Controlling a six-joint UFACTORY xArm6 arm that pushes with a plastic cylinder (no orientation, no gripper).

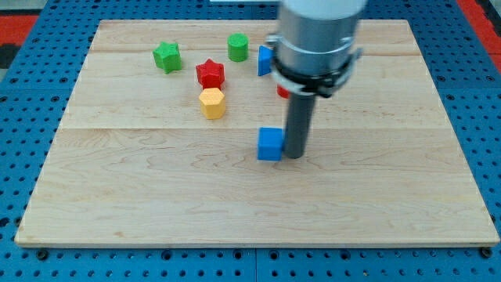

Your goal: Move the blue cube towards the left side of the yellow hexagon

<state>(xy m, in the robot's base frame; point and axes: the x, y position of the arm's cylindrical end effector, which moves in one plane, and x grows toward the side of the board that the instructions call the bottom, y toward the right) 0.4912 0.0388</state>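
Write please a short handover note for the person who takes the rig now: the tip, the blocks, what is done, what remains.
My tip sits right beside the blue cube, on its right in the view.
The yellow hexagon lies up and to the left of the cube, below the red star.
Done: tip is at the cube.
Left: push the cube left and up, past the hexagon to its left side.

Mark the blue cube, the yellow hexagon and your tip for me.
blue cube [270, 144]: camera view, front face.
yellow hexagon block [212, 103]: camera view, top face.
my tip [296, 154]: camera view, rod's lower end, beside the cube's right.
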